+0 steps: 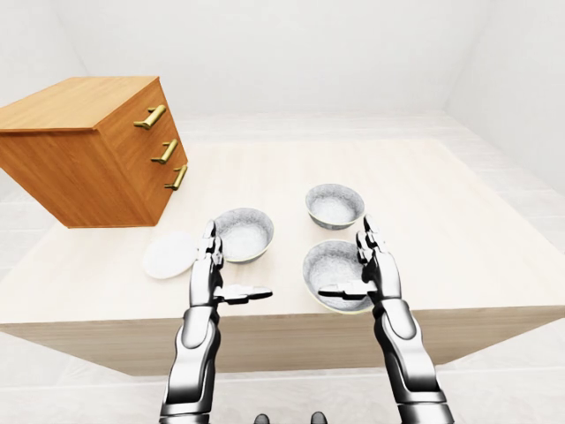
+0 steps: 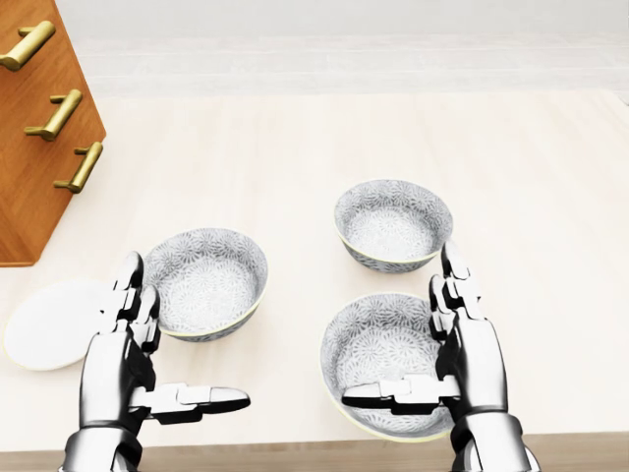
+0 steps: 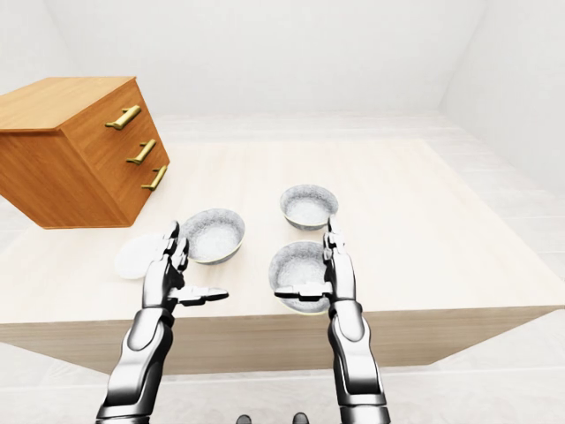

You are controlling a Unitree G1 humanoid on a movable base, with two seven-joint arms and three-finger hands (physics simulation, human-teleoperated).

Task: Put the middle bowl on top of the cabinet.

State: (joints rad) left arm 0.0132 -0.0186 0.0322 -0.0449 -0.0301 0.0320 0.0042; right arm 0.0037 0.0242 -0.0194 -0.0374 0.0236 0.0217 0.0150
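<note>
- The pale wooden surface [image 2: 295, 147] carries three patterned grey bowls, a white plate and a wooden cabinet.
- The cabinet [image 1: 84, 150] stands at the upper left of the left-eye view, its top bare, with three brass handles [image 1: 164, 151] down its drawer face.
- The white plate [image 2: 51, 323] lies flat at the left of the head view, just beside the left bowl.
- The left bowl [image 2: 208, 282] sits upright, just to the right of the left hand in the head view.
- The far bowl [image 2: 393, 224] sits upright higher in the head view, apart from the other two.
- The near bowl [image 2: 378, 359] sits upright by the lower edge of the surface, partly covered by the right hand's thumb.
- Which one counts as the middle bowl cannot be told for certain; all three rest on the surface and none is on the cabinet.
- The left hand [image 2: 133, 359] is held upright with its fingers [image 2: 128, 285] straight up and its thumb stretched out to the right; it is spread wide and holds nothing.
- The right hand [image 2: 462, 354] mirrors it, fingers pointing up and thumb reaching left across the near bowl; it too is spread apart and grips nothing.
- Whether the right thumb touches the near bowl's rim or hovers above it cannot be told.
- Both silver forearms rise from the bottom of the eye views.
</note>
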